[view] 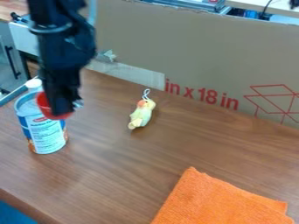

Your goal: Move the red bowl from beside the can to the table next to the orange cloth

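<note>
My claw (65, 108) hangs over the left part of the worktop (128, 170), grasping a rounded red object (43, 105). The red shows along one side of my claw and curves beneath its tip, overlapping the upper part of a can (46, 135) from this angle; whether the two touch, I can't tell.

The can stands upright on the worktop, with a white, blue and orange wrapping around its side. Its round rim is partly hidden by the red object, and I can't make out what, if anything, lies inside. A white rounded piece (34, 83) shows at the far side of that rim; I can't tell whether it is in the can or behind it.

To the right of the can and well apart from it lies a small yellow-green bird figure (140, 116) with an orange face and a white loop (146, 93) at its head. Nearer the camera, on the right, an orange cloth (216, 201) lies on the worktop. A cardboard panel (192, 52) with red printing and a pale strip of tape (131, 75) stands along the back.
</note>
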Robot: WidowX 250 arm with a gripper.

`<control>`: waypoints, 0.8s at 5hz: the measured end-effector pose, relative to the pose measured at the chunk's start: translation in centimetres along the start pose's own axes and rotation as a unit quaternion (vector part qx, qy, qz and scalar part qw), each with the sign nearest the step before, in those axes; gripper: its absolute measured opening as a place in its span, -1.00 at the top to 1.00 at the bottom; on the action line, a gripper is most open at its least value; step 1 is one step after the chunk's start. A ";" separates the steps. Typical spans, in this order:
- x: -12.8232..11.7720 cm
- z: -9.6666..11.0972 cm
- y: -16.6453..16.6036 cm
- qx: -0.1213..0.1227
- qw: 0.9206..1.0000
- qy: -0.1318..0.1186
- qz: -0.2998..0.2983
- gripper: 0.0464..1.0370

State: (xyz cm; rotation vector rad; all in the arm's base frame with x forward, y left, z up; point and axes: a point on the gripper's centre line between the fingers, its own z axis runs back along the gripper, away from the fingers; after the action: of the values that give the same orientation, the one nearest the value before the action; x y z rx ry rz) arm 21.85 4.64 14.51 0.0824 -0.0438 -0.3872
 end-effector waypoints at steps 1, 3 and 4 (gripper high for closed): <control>1.9 -3.8 -2.6 -0.052 0.996 0.055 -0.051 0.92; 4.2 -10.7 -6.1 -0.076 0.985 0.099 -0.121 0.92; 4.6 -10.9 -6.5 -0.063 0.987 0.081 -0.125 0.92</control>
State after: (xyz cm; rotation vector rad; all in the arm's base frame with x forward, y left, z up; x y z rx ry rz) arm 24.31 -2.30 3.24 -0.0063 0.1530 -0.6314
